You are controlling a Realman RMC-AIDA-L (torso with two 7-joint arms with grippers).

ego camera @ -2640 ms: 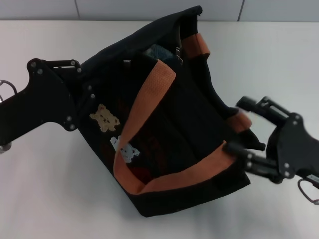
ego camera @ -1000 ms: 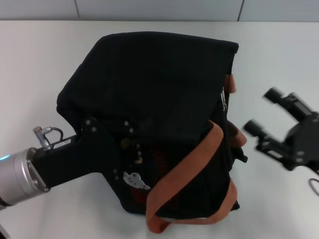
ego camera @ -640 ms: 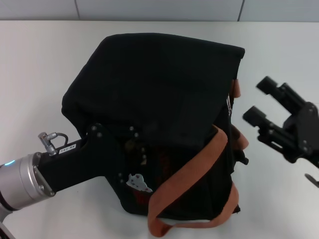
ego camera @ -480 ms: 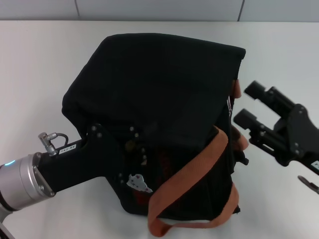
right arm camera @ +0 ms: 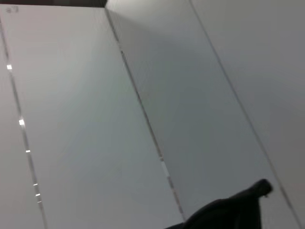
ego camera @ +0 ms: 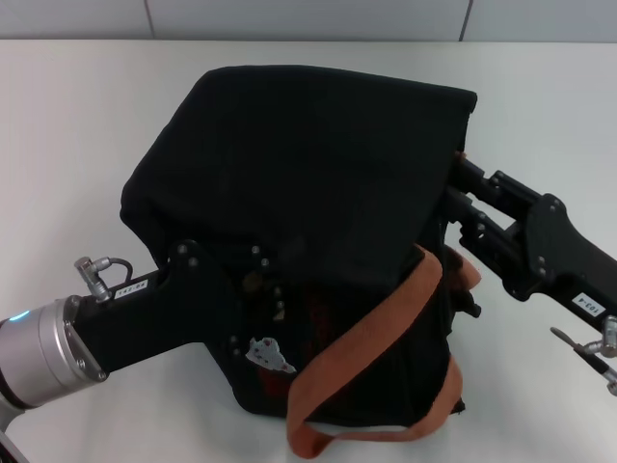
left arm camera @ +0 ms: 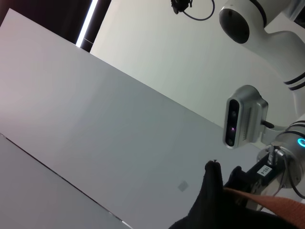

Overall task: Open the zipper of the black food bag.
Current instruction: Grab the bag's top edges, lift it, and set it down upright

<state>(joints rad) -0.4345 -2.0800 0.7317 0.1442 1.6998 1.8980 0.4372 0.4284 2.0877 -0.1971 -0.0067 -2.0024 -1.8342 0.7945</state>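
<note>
The black food bag (ego camera: 299, 174) lies tipped on the white table (ego camera: 67, 116), its orange-brown strap handles (ego camera: 366, 338) hanging at the near right. A small bear patch (ego camera: 268, 355) shows low on its front. My left gripper (ego camera: 231, 294) presses into the bag's front from the lower left, and the fabric hides its fingers. My right gripper (ego camera: 455, 188) is open at the bag's right edge, its fingertips touching the fabric beside the upper strap. The zipper pull is hidden there. A bit of the bag (left arm camera: 209, 200) and of a strap (left arm camera: 281, 212) shows in the left wrist view.
Bare white table surrounds the bag, with a tiled wall (ego camera: 308, 17) along the back. The left wrist view shows wall panels and the right arm's wrist camera (left arm camera: 243, 121). In the right wrist view there are wall panels and a black fabric corner (right arm camera: 238, 207).
The right gripper has moved left, from clear of the bag until its fingertips reach the bag's right edge. Since about half a second ago the bag and the left arm have held still.
</note>
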